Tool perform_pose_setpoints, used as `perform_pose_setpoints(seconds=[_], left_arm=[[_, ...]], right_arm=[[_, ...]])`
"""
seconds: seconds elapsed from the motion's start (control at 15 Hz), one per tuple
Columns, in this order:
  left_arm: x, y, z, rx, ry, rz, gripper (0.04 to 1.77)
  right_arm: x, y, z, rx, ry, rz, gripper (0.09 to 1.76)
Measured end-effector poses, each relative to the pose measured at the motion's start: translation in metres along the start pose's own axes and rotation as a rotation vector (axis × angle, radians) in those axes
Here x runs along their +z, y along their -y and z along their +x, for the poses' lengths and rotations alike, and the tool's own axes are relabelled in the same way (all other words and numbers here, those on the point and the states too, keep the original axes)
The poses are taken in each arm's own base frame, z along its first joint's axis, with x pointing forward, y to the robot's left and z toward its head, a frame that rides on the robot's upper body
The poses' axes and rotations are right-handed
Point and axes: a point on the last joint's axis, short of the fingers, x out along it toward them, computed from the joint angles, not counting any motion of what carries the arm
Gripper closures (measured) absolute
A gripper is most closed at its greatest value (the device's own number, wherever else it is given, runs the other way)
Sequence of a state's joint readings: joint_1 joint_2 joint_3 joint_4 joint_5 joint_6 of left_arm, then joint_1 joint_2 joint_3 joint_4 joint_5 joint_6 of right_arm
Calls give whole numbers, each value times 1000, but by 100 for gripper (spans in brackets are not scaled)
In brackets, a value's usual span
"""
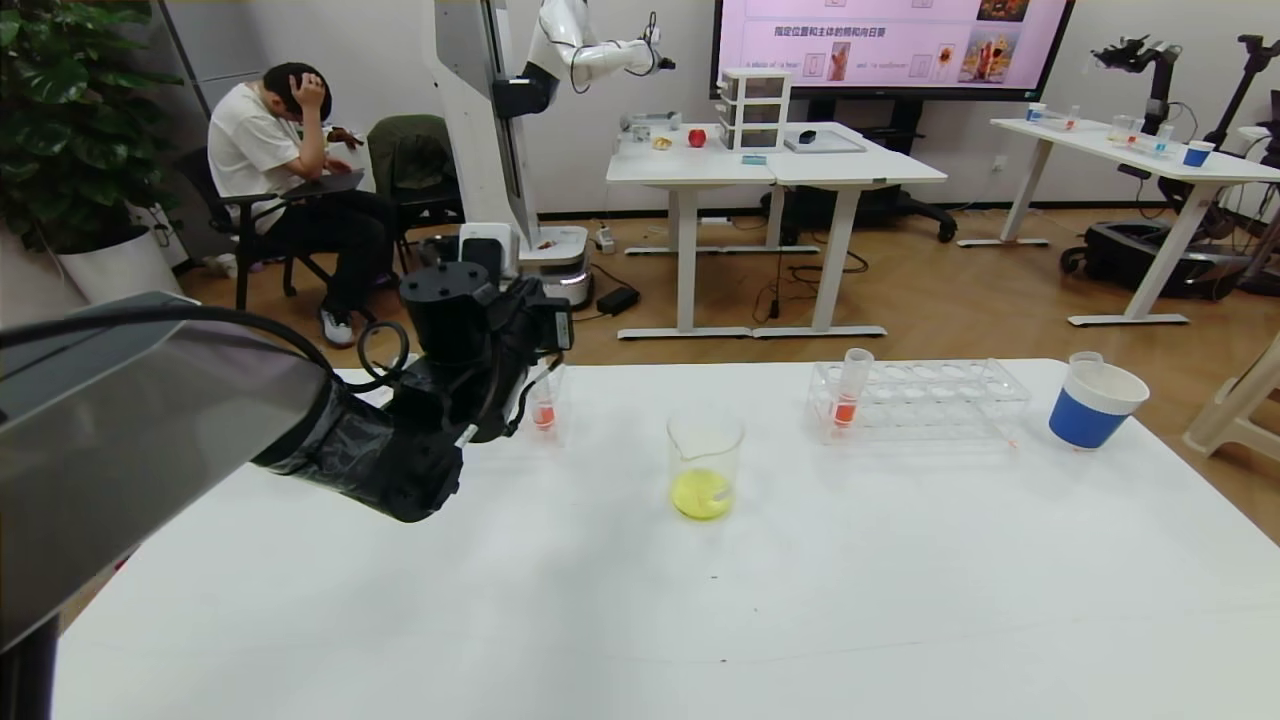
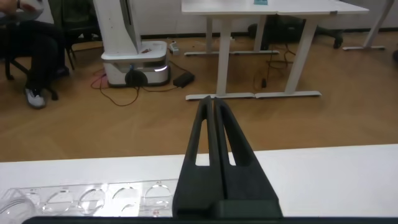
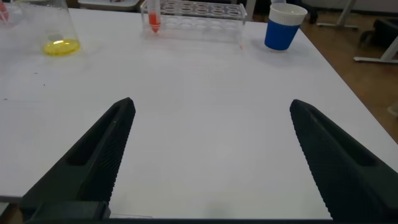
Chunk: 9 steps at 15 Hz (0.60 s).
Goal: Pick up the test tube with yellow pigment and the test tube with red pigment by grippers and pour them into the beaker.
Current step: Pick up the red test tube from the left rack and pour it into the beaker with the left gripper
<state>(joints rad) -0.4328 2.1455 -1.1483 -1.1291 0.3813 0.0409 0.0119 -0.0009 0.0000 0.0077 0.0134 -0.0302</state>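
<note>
Left gripper [image 1: 535, 345] jaws shut, empty | right gripper [image 3: 211, 162] jaws wide | beaker [image 1: 705, 465] holds yellow | rack [image 1: 915, 398]

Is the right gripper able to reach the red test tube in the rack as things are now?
Probably yes. The right gripper is open, and only bare table lies between it and the red test tube standing upright at the end of the rack.
</note>
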Motion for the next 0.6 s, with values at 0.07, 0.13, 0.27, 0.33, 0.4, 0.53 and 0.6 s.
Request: perform_pose_setpoints(seconds=[0.07,0.13,0.27,0.33,0.4,0.53,0.6], left_arm=[[0,1,-1,0,-2,0,175],[0,2,-3,1,-5,2,175],[-5,2,-7,1,-24,11,175],[-7,3,-9,-2,-33,15,175],[-10,3,-12,-6,-45,20,175],[-17,3,-17,-11,-69,30,175],[-18,3,-18,-11,-67,28,175]], right_arm=[[0,0,0,0,0,0,11],[0,0,0,0,0,0,11],[0,0,0,0,0,0,11],[0,0,0,0,0,0,11],[0,0,0,0,0,0,11],[0,0,0,0,0,0,11],[0,0,0,0,0,0,11]])
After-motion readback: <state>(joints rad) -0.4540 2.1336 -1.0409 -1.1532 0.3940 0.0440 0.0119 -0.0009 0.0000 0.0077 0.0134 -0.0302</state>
